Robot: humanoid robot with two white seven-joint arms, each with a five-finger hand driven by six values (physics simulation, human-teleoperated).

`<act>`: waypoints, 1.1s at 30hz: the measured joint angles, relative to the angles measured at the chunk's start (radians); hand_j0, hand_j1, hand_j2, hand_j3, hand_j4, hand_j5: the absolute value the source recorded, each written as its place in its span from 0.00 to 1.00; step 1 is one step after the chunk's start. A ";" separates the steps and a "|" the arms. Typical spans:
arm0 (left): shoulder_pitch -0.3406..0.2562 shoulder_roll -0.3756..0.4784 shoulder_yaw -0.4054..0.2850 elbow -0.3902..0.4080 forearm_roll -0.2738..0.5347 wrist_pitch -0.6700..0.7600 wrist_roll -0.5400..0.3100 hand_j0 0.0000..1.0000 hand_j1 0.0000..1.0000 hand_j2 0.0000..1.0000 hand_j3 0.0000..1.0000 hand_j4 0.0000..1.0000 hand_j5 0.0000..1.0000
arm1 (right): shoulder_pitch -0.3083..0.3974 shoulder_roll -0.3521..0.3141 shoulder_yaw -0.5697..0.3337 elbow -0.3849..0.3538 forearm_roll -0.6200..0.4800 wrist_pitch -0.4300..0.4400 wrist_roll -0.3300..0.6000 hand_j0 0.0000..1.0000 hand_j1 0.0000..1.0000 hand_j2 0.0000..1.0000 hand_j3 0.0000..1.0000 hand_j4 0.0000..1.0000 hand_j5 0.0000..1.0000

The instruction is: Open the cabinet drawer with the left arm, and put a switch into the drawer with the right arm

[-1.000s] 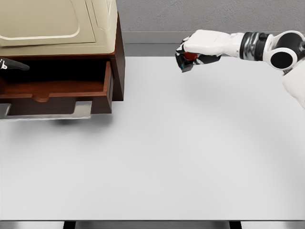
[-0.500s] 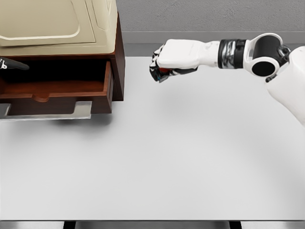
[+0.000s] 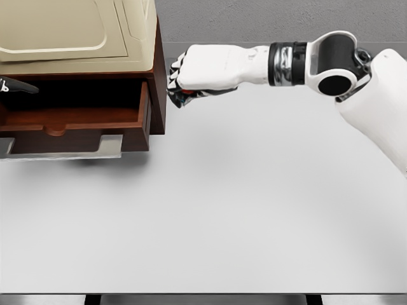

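No text, label, brand, number or sign can be read anywhere in the head view. The cabinet (image 3: 76,38), at ten o'clock, shows plain cream panels and bare brown wood, and the table (image 3: 241,210) is unmarked white.

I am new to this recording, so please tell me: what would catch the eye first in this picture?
The right hand draws the eye first: a white fist shut on a small red and dark switch, held above the table just beside the cabinet. Next comes the open drawer at the upper left, pulled out under the cabinet's cream top. Only a dark tip of the left hand shows at the left edge.
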 measured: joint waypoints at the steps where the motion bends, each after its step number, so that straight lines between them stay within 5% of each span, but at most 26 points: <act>1: 0.002 0.000 0.000 0.000 0.001 0.000 0.000 1.00 1.00 1.00 1.00 1.00 1.00 | -0.011 0.009 0.006 0.000 0.000 0.000 0.000 0.40 0.40 0.40 0.40 0.40 0.40; 18: 0.004 -0.002 0.000 0.014 -0.003 0.000 0.000 1.00 1.00 1.00 1.00 1.00 1.00 | -0.107 0.136 0.042 0.009 -0.004 0.000 0.000 0.41 0.41 0.41 0.41 0.41 0.41; 26: 0.004 -0.005 0.000 0.024 -0.004 0.000 0.000 1.00 1.00 1.00 1.00 1.00 1.00 | -0.149 0.248 0.088 0.136 0.002 0.000 0.000 0.41 0.41 0.41 0.41 0.41 0.41; 33: 0.006 -0.005 0.000 0.025 -0.003 0.000 0.000 1.00 1.00 1.00 1.00 1.00 1.00 | -0.156 0.285 0.103 0.171 0.006 0.000 0.000 0.42 0.42 0.42 0.42 0.42 0.42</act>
